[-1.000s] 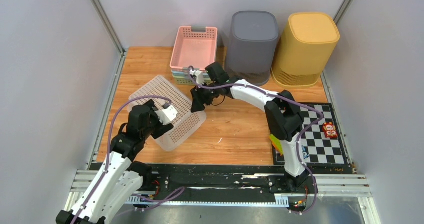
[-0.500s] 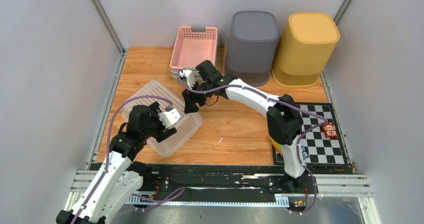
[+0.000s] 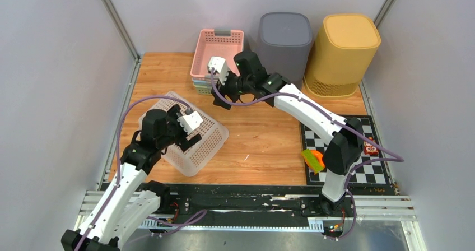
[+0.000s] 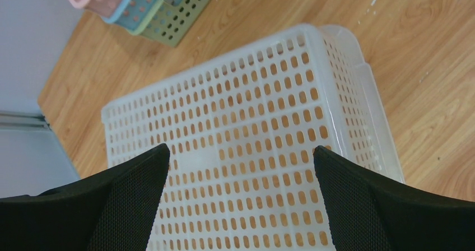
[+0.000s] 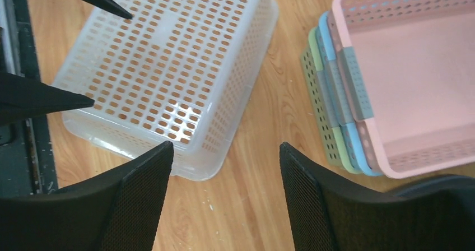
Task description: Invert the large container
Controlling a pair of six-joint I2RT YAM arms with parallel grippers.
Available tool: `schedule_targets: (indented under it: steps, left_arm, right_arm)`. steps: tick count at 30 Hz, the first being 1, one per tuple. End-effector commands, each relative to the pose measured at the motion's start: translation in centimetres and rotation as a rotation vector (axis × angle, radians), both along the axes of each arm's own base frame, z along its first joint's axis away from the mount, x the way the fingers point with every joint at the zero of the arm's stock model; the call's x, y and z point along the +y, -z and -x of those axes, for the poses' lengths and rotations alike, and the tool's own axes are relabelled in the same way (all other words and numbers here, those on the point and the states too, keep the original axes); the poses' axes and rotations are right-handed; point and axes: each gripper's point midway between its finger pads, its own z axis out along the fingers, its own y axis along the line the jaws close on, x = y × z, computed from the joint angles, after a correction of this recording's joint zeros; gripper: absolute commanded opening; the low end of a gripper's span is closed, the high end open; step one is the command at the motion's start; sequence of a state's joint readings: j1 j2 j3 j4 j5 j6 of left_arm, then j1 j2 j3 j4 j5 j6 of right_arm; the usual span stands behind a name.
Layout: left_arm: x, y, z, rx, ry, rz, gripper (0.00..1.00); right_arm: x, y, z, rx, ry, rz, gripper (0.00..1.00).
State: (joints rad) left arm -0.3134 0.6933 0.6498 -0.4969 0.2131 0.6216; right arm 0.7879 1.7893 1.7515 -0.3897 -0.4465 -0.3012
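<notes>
two grippers stand apart and empty. the large container [image 3: 212,134] lies base up and rim down on the table [image 3: 269,144], toward its left edge and short of the near-left corner, so i judge the asked-for pose reached. the left gripper [image 4: 241,154] hangs just over the perforated base with jaws spread wide, seemingly clear of it, likely to let the container settle unforced. the right gripper [image 5: 225,150] sits high with jaws parted on nothing, beside the stacked baskets [image 3: 218,52] at the far edge, out of the way.
</notes>
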Motion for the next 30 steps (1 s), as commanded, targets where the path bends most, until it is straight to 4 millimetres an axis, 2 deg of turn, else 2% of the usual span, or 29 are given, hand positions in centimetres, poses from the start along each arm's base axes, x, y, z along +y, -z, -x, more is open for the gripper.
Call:
schedule_targets:
  steps: [1, 5, 13, 17, 23, 30]
  left_arm:
    - [-1.4, -2.1, -1.5, -0.052, 0.026, 0.068, 1.00]
    - [-1.7, -2.1, -3.1, -0.058, 0.014, 0.067, 1.00]
    - [-1.7, -2.2, -6.4, -0.088, -0.056, 0.073, 1.00]
    - [-1.6, -0.9, -7.7, -0.039, -0.101, 0.067, 1.00]
    - [0.3, 2.1, -9.7, 0.025, -0.240, -0.007, 1.00]
    - [3.3, 3.7, -11.7, 0.034, -0.441, -0.098, 1.00]
  right_arm:
    - [-1.8, -0.6, -2.0, -0.061, 0.062, 0.043, 0.73]
    - [-2.1, -0.6, -2.8, -0.095, 0.071, 0.061, 0.79]
    - [-2.9, -0.4, -4.0, -0.120, 0.116, 0.091, 0.81]
    - [-3.1, -0.3, -3.6, -0.113, 0.116, 0.090, 0.81]
    - [-3.7, -0.7, -3.5, -0.117, 0.126, 0.086, 0.81]
    - [-4.1, -1.0, -3.3, -0.113, 0.126, 0.077, 0.81]
